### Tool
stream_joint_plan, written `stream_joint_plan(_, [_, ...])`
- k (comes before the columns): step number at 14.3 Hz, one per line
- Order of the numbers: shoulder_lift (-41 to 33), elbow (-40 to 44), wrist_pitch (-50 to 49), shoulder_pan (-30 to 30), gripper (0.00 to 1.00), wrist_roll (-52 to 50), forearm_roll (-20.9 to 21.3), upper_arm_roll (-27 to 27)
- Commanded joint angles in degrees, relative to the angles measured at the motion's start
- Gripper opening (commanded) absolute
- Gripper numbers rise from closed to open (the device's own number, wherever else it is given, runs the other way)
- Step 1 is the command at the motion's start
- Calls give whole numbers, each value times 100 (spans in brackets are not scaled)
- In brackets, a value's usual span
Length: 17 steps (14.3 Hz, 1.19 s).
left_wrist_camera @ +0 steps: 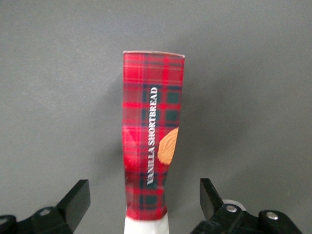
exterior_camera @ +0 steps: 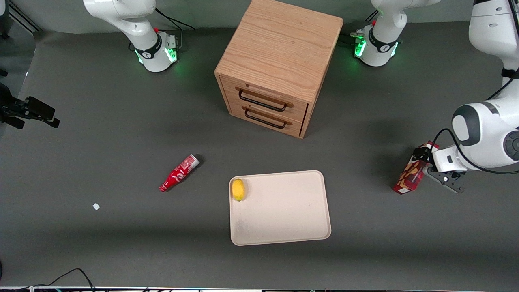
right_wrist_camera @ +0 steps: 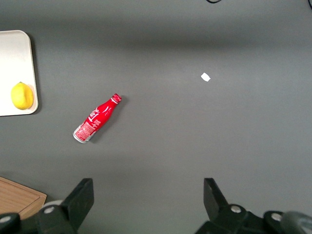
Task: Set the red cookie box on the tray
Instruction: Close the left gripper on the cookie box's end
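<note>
The red cookie box (exterior_camera: 410,176), tartan red with a tan cookie picture and a white end, sits on the grey table toward the working arm's end. In the left wrist view the box (left_wrist_camera: 152,136) runs away from the camera between the fingers. My left gripper (exterior_camera: 424,164) is at the box's white end, open (left_wrist_camera: 145,197). Its two black fingers (left_wrist_camera: 78,200) stand on either side of the box with a gap on each side. The cream-beige tray (exterior_camera: 284,211) lies flat near the table's middle, nearer the front camera than the cabinet and well apart from the box.
A yellow lemon (exterior_camera: 238,189) lies on the tray's corner. A red-labelled bottle (exterior_camera: 179,173) lies on its side beside the tray, toward the parked arm's end. A wooden two-drawer cabinet (exterior_camera: 279,61) stands farther from the camera. A small white scrap (exterior_camera: 96,206) lies on the table.
</note>
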Motion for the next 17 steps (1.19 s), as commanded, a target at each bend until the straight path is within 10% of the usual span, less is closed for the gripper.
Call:
stream_joint_plan(1, [-55,-321,433,-28,100,115,-115,-11])
stream_joint_plan(4, [-2,-427,618,-28,96,115,-115,-11])
stream_joint_plan(7, [76,-498,794,-28,0,115,-115,-11])
stream_joint_plan(17, [-46,-191,427,7,0,-35,-177,33])
